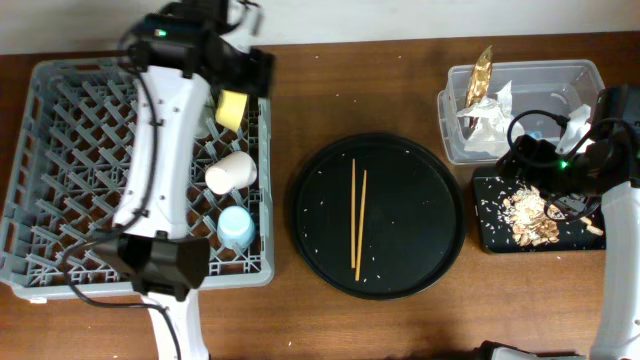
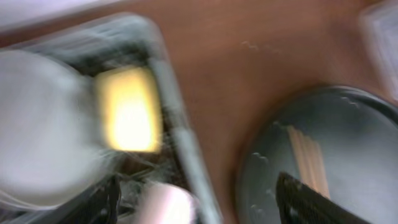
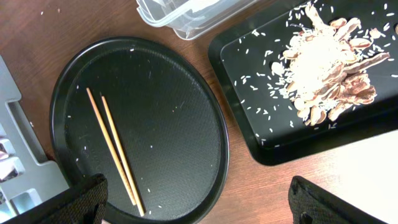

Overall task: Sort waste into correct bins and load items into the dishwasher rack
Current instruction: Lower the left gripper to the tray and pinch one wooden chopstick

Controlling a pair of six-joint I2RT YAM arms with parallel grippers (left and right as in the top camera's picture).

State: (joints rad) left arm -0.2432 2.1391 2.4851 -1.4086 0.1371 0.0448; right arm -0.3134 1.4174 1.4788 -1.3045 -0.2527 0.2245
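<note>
The grey dishwasher rack (image 1: 60, 150) holds the yellow bowl (image 1: 231, 107), pink cup (image 1: 232, 172) and light-blue cup (image 1: 237, 227) along its right side. My left gripper (image 1: 250, 70) hovers open and empty over the rack's far right corner. Its blurred view shows the bowl (image 2: 127, 115), the pink cup (image 2: 168, 205) and a pale round shape (image 2: 43, 130), perhaps the plate. The chopsticks (image 1: 357, 215) lie on the round black tray (image 1: 440, 190). My right gripper (image 1: 525, 155) is open and empty above the flat black tray (image 1: 490, 225) of food scraps (image 1: 530, 215).
The clear tub (image 1: 560, 75) at the back right holds white tissue (image 1: 490, 115) and the gold wrapper (image 1: 482, 70). Rice grains dot both black trays. The right wrist view shows the chopsticks (image 3: 115, 149), the scraps (image 3: 329, 62) and the rack corner (image 3: 18, 155).
</note>
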